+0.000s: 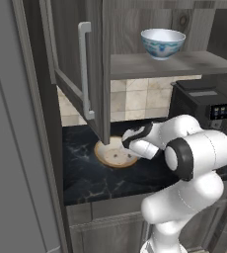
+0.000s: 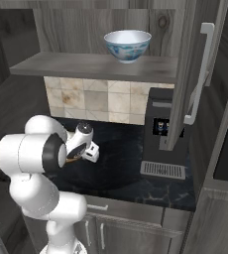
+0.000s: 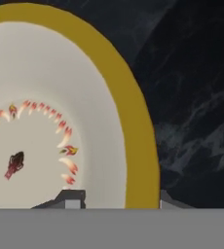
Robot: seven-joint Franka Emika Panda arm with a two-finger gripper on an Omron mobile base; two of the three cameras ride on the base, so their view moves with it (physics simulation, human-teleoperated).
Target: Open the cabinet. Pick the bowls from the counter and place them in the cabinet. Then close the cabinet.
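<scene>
The cream bowl [image 1: 114, 154] sits upright, mouth up, on the black table [image 1: 91, 180] below the open cabinet door [image 1: 88, 59]. The arm reaches down; the claw [image 3: 118, 198] straddles its rim, partly closed, grip unclear. The blue-patterned bowl [image 1: 162, 43] stands on the shelf [image 1: 184, 64].

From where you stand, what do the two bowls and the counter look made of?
Patterned bowl on the shelf: probably glazed ceramic, glossy white with blue motifs. Shallow bowl: likely glazed ceramic too, cream with an ochre rim. Counter: looks like polished black marble, thin white veins.
</scene>
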